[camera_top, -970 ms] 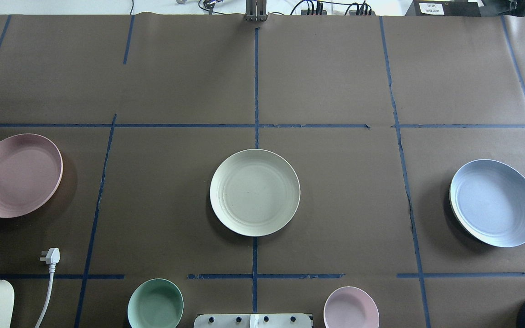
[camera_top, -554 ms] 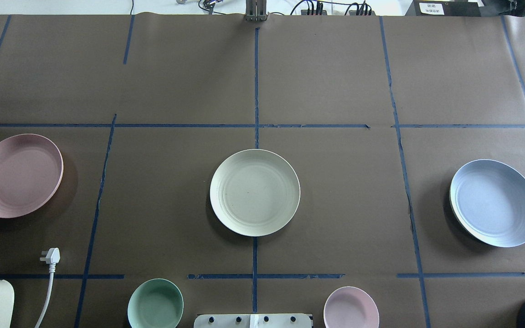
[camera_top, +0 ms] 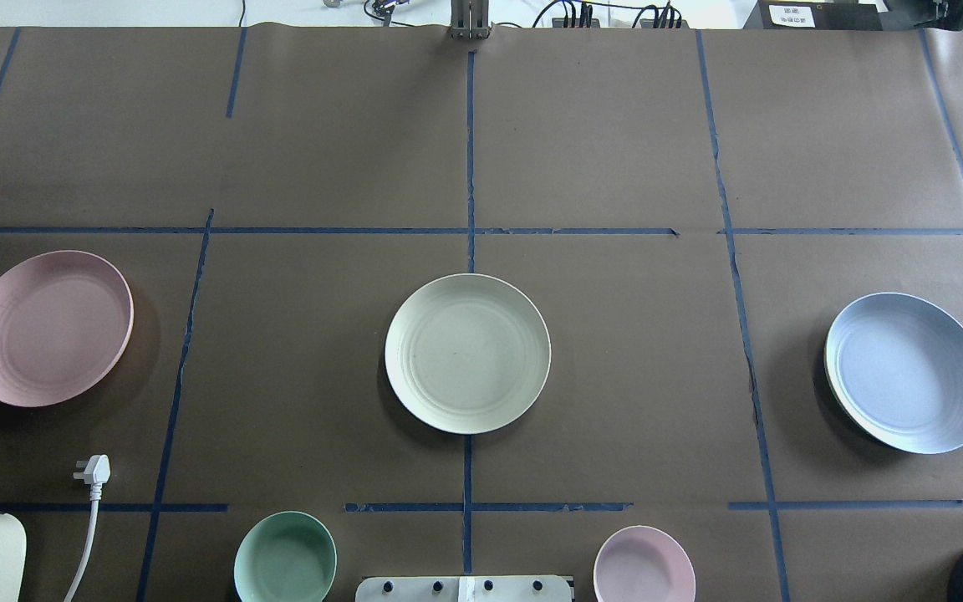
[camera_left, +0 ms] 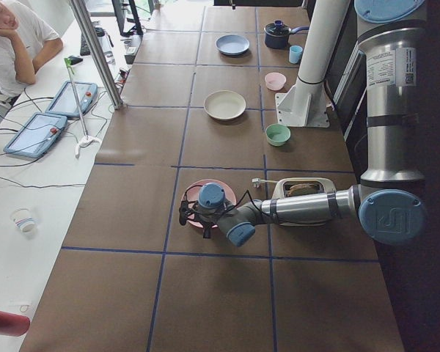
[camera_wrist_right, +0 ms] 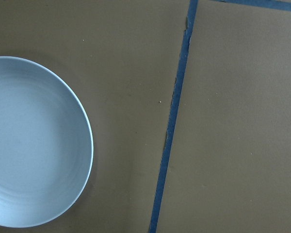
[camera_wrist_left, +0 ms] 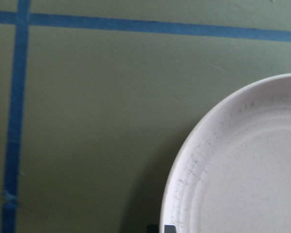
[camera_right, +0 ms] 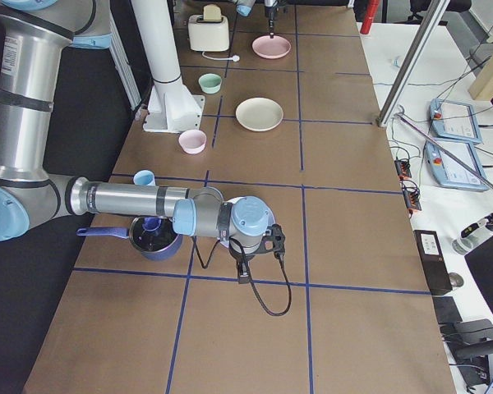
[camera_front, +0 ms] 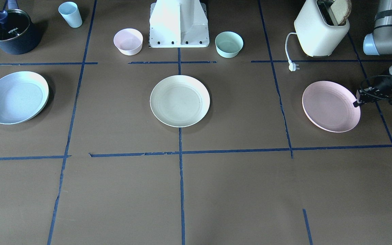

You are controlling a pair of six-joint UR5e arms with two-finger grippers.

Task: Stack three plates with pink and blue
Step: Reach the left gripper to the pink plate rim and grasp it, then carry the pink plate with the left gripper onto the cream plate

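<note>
1. While the left claw (camera_front: 355, 102) looks clamped on the rim of the pale pink round matte plate (camera_front: 330, 106) by the table's (camera_front: 233, 190) left edge, right claw (camera_right: 241, 269): can't tell.
2. Next stop, the cream-white round plate (camera_front: 179, 100), lies mid-table, rightward of it; left arm's nearer.

brown table (camera_top: 615, 150) gridded with blue tape (camera_top: 470, 167). pink plate (camera_top: 51, 328), cream plate (camera_top: 467, 353) and blue plate (camera_top: 908, 372) are well apart in one row. mint bowl (camera_top: 285, 558) and pink bowl (camera_top: 644, 564) sit nearer the robot.

L plate (camera_top: 48, 329), ctr plate (camera_top: 467, 354), R plate (camera_top: 908, 373), well apart
</note>
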